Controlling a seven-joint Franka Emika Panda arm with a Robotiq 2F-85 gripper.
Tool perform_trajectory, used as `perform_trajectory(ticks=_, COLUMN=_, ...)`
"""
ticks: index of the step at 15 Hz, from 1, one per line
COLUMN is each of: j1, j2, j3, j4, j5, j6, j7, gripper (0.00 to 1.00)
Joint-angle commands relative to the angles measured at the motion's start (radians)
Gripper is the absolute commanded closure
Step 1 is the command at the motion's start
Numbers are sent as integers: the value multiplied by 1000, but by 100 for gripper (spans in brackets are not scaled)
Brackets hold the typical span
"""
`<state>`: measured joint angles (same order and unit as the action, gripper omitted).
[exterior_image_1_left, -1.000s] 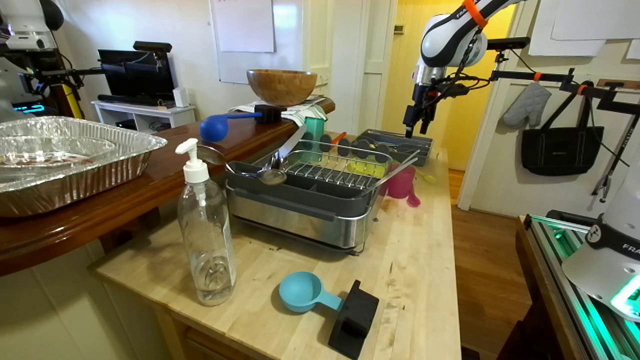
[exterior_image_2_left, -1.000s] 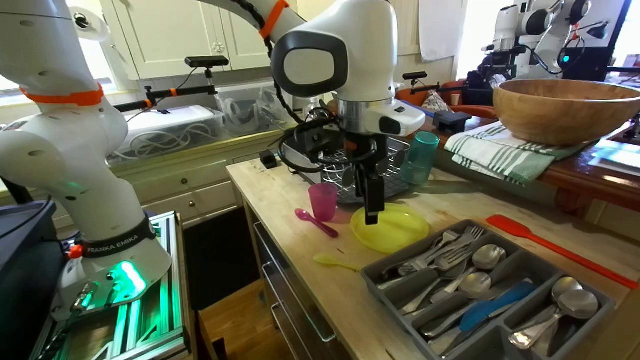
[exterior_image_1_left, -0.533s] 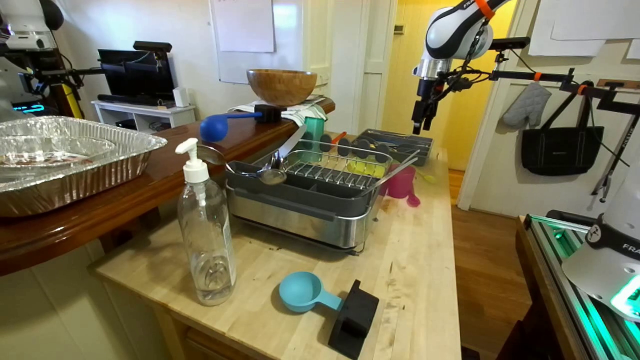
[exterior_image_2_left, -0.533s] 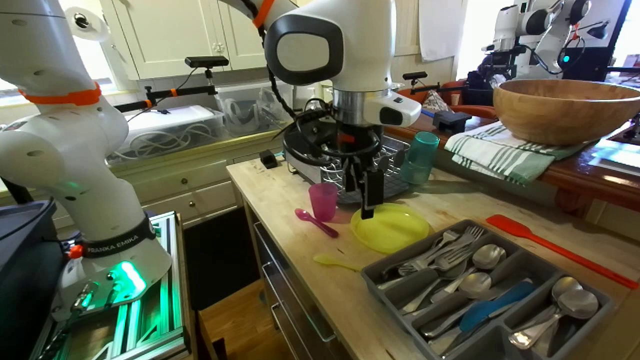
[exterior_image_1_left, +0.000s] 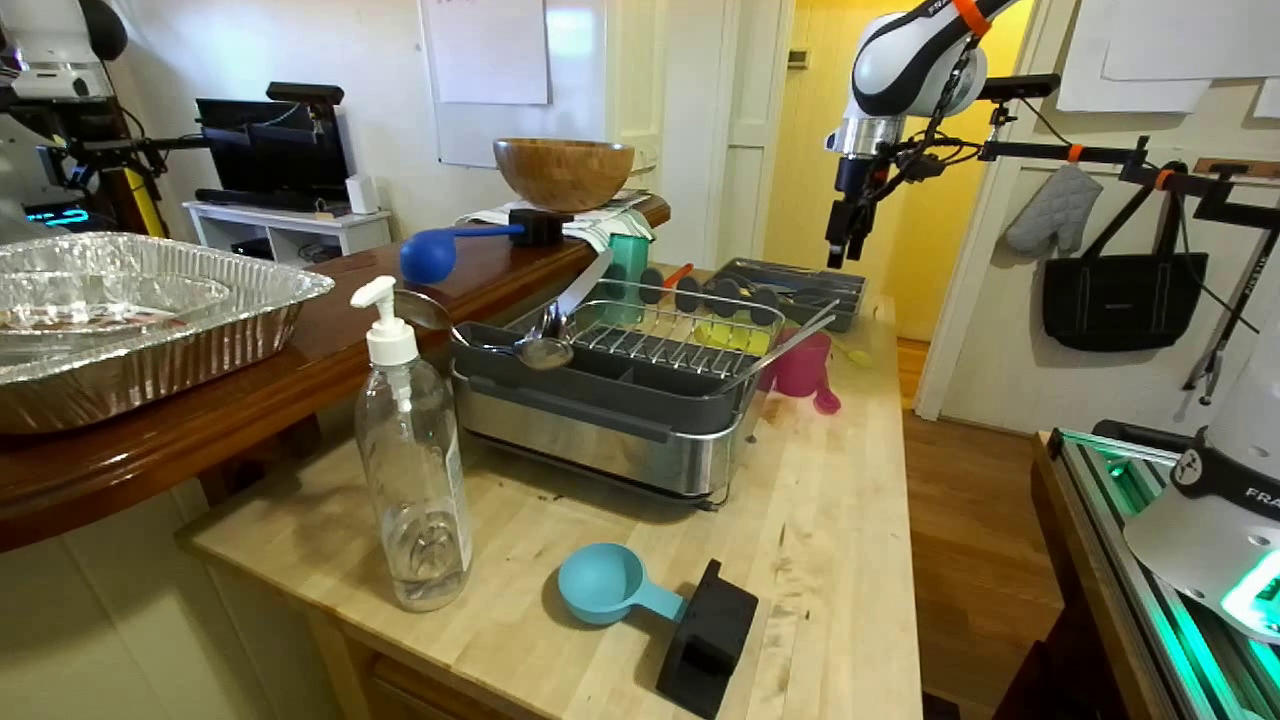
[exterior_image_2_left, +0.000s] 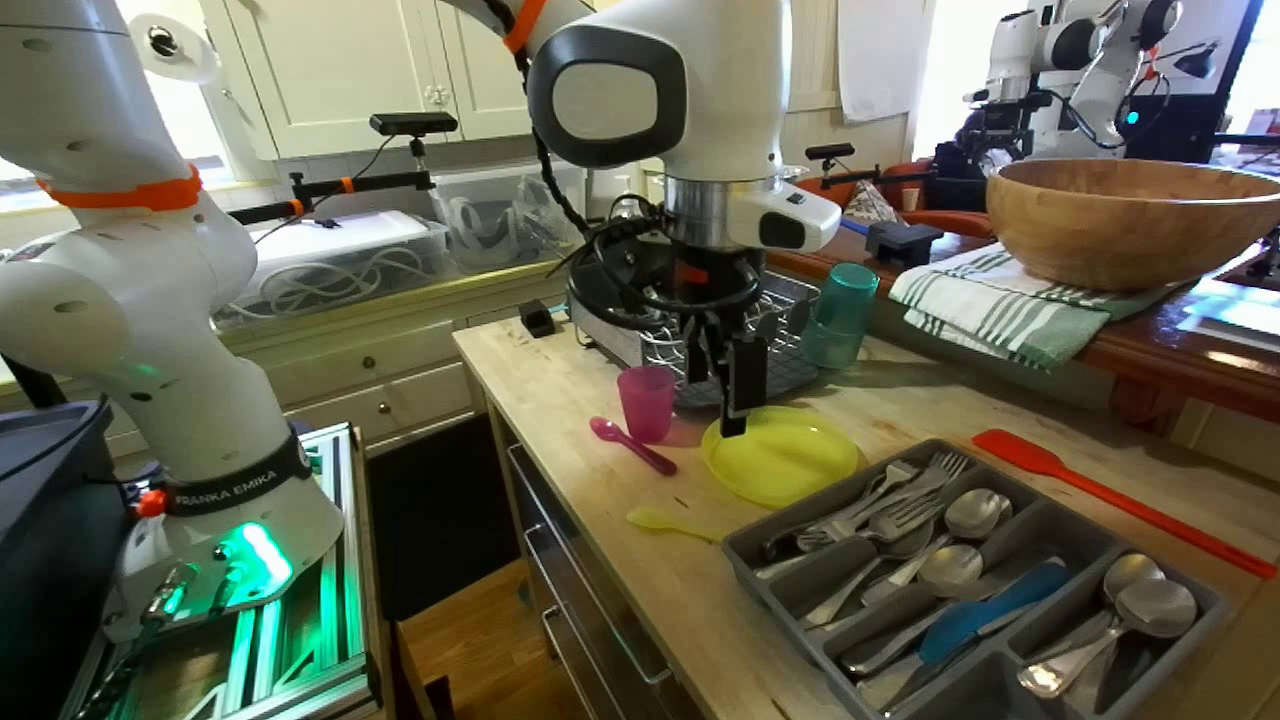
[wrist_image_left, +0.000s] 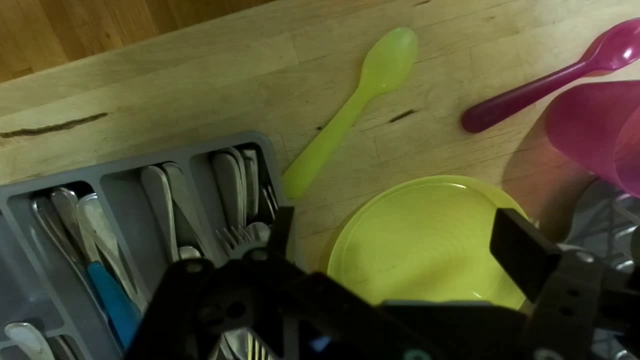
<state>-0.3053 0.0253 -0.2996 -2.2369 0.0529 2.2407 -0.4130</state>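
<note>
In the wrist view my gripper (wrist_image_left: 397, 217) stands open, its fingers wide apart with nothing between them. Beneath it on the wooden counter lies a yellow plate (wrist_image_left: 420, 240), part of it hidden by the gripper. In both exterior views the gripper (exterior_image_2_left: 715, 408) hangs above the counter, pointing down and apart from everything. A yellow spoon (wrist_image_left: 345, 120) lies between plate and counter edge. Further along are a pink spoon (wrist_image_left: 530, 97) and an upright pink cup (exterior_image_2_left: 648, 405). On the plate's other side sits a grey cutlery tray (wrist_image_left: 130, 165) of metal cutlery and a blue-handled piece (wrist_image_left: 112, 300).
Behind the cup stands a dish rack (exterior_image_1_left: 590, 430), with a teal cup (exterior_image_2_left: 838, 320) near it. A red spatula (exterior_image_2_left: 1130, 498) lies behind the tray. A wooden bowl (exterior_image_2_left: 1120, 225) rests on the raised ledge. A pump bottle (exterior_image_1_left: 420, 500) and blue scoop (exterior_image_1_left: 603, 585) share the counter.
Over the first half second the gripper turned slightly and shifted a little toward the counter's edge. Since then it has hardly moved. It stayed open, and no object moved.
</note>
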Motion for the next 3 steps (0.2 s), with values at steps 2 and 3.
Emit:
perform_trajectory(ticks=2, j1=-1, j2=0, j3=1, j4=1, j5=-1, j6=-2, j7=1, gripper=0)
perform_trajectory(ticks=3, j1=-1, j2=0, j3=1, j4=1, j5=-1, j6=-2, j7=1, gripper=0)
